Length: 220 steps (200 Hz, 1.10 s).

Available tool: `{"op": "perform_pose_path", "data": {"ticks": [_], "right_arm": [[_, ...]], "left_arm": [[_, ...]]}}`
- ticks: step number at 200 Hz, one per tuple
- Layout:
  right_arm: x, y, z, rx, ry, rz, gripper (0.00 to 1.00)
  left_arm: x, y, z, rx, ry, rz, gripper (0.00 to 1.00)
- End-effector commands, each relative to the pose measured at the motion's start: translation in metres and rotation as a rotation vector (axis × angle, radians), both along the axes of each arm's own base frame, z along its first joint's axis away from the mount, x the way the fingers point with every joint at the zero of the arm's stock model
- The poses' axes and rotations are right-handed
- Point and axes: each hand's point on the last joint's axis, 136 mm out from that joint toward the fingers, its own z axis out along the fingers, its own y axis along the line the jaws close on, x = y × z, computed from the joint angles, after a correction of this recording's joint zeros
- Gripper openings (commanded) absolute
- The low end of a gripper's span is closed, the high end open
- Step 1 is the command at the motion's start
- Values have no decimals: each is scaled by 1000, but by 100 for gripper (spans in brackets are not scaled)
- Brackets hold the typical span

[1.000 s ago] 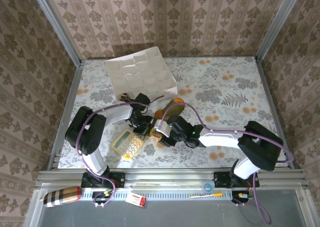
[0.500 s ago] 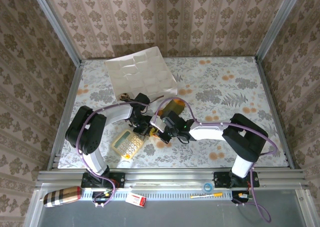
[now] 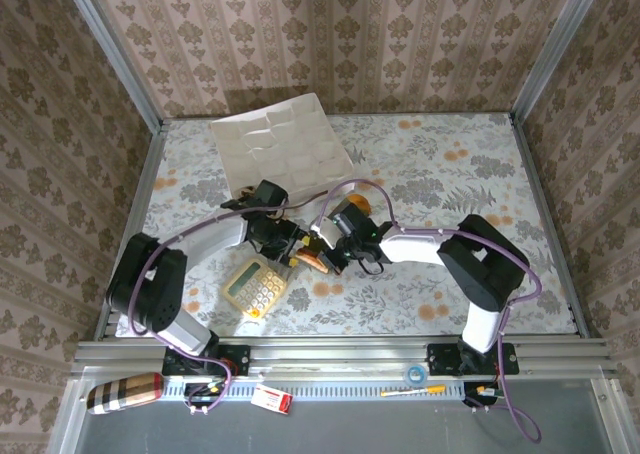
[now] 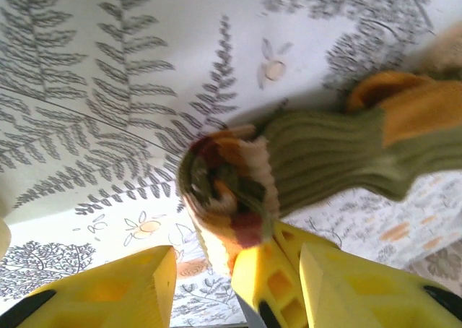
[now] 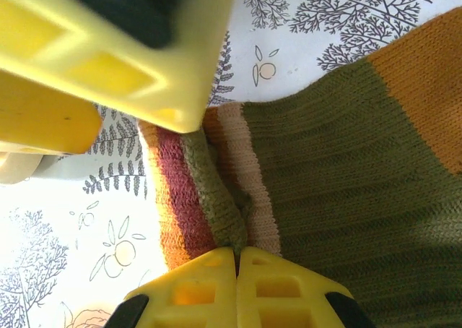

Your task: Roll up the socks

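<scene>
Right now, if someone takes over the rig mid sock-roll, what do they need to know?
Left pincer: open, just short of the rolled end, gripping nothing.
Right pincer: shut on the green sock at its striped cuff.
The sock lies on the table, near the calculator.
Done: the cuff end is curled into a small roll.
Left: the leg and the orange toe lie unrolled; probably keep rolling toward the toe.
</scene>
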Motion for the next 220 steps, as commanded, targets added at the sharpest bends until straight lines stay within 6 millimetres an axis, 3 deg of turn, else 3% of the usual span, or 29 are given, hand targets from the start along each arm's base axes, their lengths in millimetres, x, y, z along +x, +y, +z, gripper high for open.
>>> {"op": "perform_pose_path", "data": {"ticks": [1, 42, 111, 143, 182, 202, 220], "right_arm": [[-16, -24, -37, -115, 150, -41, 0], [-15, -28, -44, -130, 192, -67, 0], [-19, -33, -53, -157, 247, -88, 0], [-18, -34, -52, -147, 259, -97, 0], [-14, -26, -33, -83, 186, -68, 0], [-11, -20, -4, -3, 38, -27, 17], [-12, -21, 26, 61, -140, 5, 35]], "left_arm": [[-1, 0, 4, -13, -77, -67, 46], [-18, -2, -5, -15, -66, -109, 41], [-7, -12, -25, -14, -90, -94, 45], [-15, -9, -43, 30, -38, -112, 45], [-47, 14, -78, 148, 135, -70, 24], [-55, 20, -83, 188, 184, -69, 13], [-58, 23, -83, 201, 203, -67, 11]]}}
